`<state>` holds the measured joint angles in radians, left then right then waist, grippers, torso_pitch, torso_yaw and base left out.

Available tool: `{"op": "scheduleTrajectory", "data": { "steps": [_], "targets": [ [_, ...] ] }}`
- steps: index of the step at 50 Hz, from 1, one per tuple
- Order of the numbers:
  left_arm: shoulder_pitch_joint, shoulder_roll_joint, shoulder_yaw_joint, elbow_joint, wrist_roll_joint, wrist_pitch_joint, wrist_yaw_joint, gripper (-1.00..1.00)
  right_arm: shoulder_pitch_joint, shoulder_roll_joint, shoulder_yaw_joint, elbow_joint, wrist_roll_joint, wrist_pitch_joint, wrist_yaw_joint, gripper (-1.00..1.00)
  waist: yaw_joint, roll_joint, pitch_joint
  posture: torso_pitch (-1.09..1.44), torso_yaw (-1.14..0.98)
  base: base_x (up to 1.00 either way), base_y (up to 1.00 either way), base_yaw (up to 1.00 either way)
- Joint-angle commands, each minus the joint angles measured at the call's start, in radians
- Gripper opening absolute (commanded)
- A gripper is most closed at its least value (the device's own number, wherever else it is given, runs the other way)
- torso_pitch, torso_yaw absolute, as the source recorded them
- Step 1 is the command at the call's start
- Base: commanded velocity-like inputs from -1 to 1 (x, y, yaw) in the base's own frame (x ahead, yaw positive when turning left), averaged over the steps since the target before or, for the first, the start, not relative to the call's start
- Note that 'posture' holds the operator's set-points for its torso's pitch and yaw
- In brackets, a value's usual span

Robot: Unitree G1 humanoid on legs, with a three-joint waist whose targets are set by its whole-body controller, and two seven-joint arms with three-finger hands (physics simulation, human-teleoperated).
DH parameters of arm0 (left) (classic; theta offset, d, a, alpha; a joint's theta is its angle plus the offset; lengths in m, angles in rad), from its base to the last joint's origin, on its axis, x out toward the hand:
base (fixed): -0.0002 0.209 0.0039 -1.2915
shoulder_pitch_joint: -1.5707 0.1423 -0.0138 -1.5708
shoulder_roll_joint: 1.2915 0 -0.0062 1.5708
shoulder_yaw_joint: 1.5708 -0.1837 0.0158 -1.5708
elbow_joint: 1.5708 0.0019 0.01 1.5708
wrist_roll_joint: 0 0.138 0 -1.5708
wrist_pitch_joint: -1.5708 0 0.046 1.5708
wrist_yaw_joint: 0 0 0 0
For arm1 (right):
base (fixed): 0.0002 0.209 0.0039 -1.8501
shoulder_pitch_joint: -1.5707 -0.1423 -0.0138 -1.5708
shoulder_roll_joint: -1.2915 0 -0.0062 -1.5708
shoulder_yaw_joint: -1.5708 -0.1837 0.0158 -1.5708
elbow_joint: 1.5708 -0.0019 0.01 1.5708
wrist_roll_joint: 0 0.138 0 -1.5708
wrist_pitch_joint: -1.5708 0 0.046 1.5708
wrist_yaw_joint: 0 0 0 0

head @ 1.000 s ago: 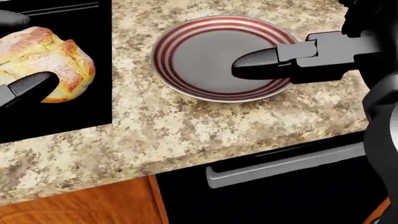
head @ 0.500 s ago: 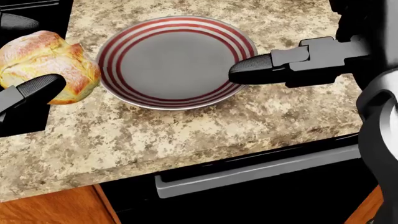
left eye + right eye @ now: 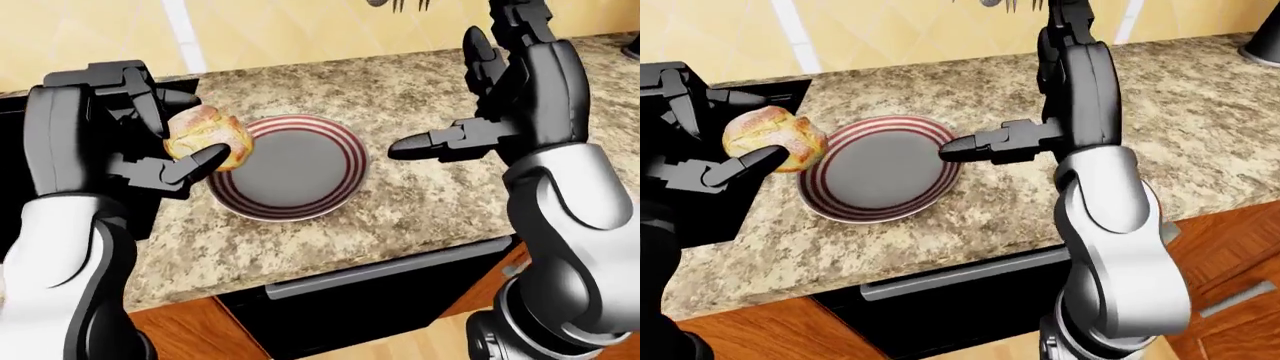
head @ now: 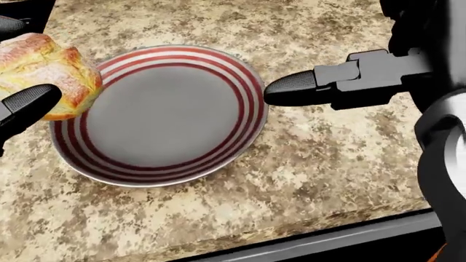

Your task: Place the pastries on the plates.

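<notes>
You get even, bright simulator light with no single lamp apparent; soft highlights run along the white forearm [image 3: 575, 217] and the grey plate [image 4: 167, 164] carries a faint sheen. Shadows are weak: only slight darkening under the plate's rim and beneath the counter [image 3: 1200, 127] edge. Everything renders sharp, without visible blur or edge distortion.

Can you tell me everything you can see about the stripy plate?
The plate is round and shallow, with a plain grey middle and red and white rings around its rim. It looks glossy, like glazed ceramic. It sits flat on the speckled stone-look counter and nothing lies in it yet. The left hand holds a golden, crusty pastry over the plate's left edge in the head view; whether it touches the rim is unclear. The right hand has one dark fingertip by the plate's right edge.
</notes>
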<state>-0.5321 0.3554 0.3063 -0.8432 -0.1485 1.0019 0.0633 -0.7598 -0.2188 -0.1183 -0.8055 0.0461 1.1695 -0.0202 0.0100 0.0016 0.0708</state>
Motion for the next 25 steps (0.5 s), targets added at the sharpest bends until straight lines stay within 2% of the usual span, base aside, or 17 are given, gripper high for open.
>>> {"op": "scheduleTrajectory", "data": {
  "steps": [1,8,13,18,25],
  "targets": [
    [-0.034,0.015,0.009,-0.024,0.008,-0.036,0.005,-1.0,-0.038,-0.01,-0.014,-0.028,-0.001,-0.035,-0.004,1.0,-0.003,0.008,-0.035,0.0,0.0,0.0,0.0,0.0],
    [-0.059,0.02,-0.001,0.0,0.013,-0.044,0.005,-1.0,-0.058,-0.014,-0.01,-0.016,-0.001,-0.03,-0.01,1.0,-0.002,-0.004,-0.045,0.0,0.0,0.0,0.0,0.0],
    [-0.076,0.031,-0.003,0.018,0.022,-0.051,0.002,-1.0,-0.043,-0.01,-0.012,-0.024,0.003,-0.035,-0.013,1.0,-0.001,-0.008,-0.041,0.0,0.0,0.0,0.0,0.0],
    [-0.117,0.036,-0.078,0.127,0.085,-0.117,-0.025,-1.0,-0.033,-0.012,-0.017,-0.041,0.007,-0.025,-0.011,1.0,0.004,-0.014,-0.04,0.0,0.0,0.0,0.0,0.0],
    [-0.139,0.026,-0.114,0.231,0.21,-0.165,-0.111,-1.0,-0.022,-0.008,-0.006,-0.022,-0.001,-0.053,-0.016,1.0,0.005,-0.017,-0.037,0.0,0.0,0.0,0.0,0.0]
  ]
}}
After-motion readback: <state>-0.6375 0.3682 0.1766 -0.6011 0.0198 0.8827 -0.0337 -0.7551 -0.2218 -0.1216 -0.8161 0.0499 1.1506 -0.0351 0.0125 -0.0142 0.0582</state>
